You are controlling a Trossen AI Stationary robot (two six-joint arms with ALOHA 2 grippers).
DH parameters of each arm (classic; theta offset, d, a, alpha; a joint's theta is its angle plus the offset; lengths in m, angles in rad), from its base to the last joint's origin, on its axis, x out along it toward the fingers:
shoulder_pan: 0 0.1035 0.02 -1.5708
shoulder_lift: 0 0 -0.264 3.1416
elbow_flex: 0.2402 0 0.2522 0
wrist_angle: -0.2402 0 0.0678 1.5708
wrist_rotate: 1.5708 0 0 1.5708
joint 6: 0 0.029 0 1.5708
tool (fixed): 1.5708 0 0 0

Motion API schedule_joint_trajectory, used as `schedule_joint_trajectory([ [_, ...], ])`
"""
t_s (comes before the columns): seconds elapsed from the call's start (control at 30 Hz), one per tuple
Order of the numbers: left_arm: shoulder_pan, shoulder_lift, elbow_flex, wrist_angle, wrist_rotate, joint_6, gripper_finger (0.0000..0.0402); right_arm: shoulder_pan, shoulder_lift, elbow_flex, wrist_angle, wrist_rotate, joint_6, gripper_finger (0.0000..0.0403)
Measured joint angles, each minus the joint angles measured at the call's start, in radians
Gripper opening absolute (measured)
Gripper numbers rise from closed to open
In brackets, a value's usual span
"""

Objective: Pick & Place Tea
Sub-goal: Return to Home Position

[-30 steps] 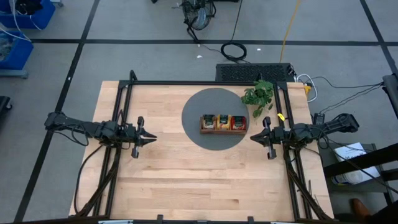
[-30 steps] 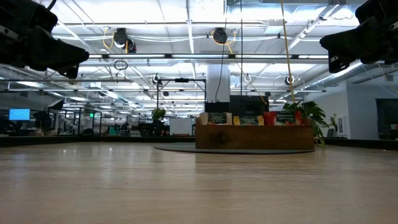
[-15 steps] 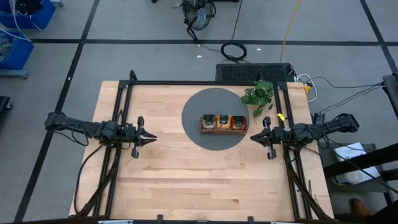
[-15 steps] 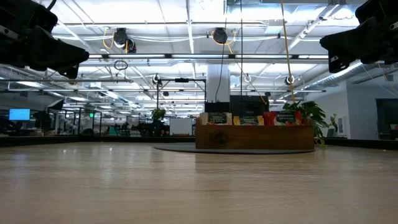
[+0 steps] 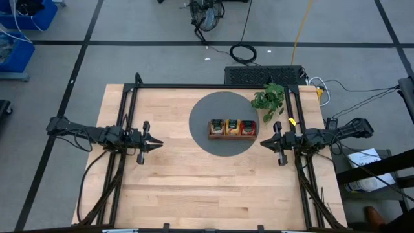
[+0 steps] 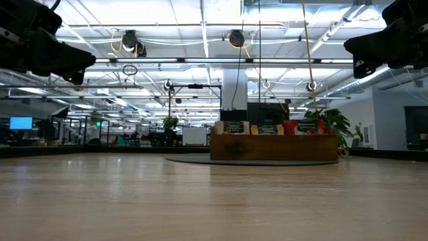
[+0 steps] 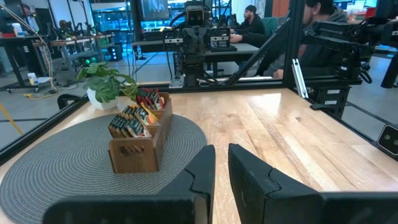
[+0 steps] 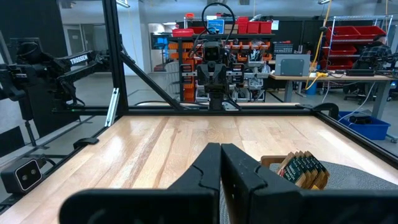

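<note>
The tea [image 5: 232, 125] sits in the wooden tray [image 5: 232, 136], packets standing on edge in all three compartments; from above I read dark-labelled ones in the section toward the left arm, yellowish ones in the middle, red ones in the section toward the right arm. In the low view the packet tops [image 6: 267, 128] poke just above the tray's front wall [image 6: 274, 148]. The tray rests near the middle of a round grey mat [image 5: 206, 107], which lies on the far half of the wooden table [image 5: 194, 188]; a small leafy plant [image 5: 270, 98] stands just off the mat's far right edge, near the tray but not touching it.

Both arms hang back at the table's sides, well apart from the tray, pointing inward at each other. The left gripper [image 5: 156, 144] holds nothing; through its wrist camera its fingers [image 7: 202, 171] are drawn together with only a sliver between them, the tray and tea [image 7: 134, 118] well ahead. The right gripper [image 5: 264, 144] is likewise empty, its fingers [image 8: 208, 162] pressed all but flush.

Beyond the table I see people seated [image 7: 252, 18] at benches.
</note>
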Motion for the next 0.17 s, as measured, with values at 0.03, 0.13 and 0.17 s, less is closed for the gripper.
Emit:
schedule_joint_trajectory([
  [0.03,0.000,0.000,0.000,0.000,0.000,0.000,0.0051,0.000,0.000,0.000,0.000,0.000,0.000,0.0000],
  [0.13,0.000,0.000,0.000,0.000,0.000,0.000,0.0051,0.000,0.000,0.000,0.000,0.000,0.000,0.0000],
  [0.17,0.000,0.000,0.000,0.000,0.000,0.000,0.0051,0.000,0.000,0.000,0.000,0.000,0.000,0.0000],
])
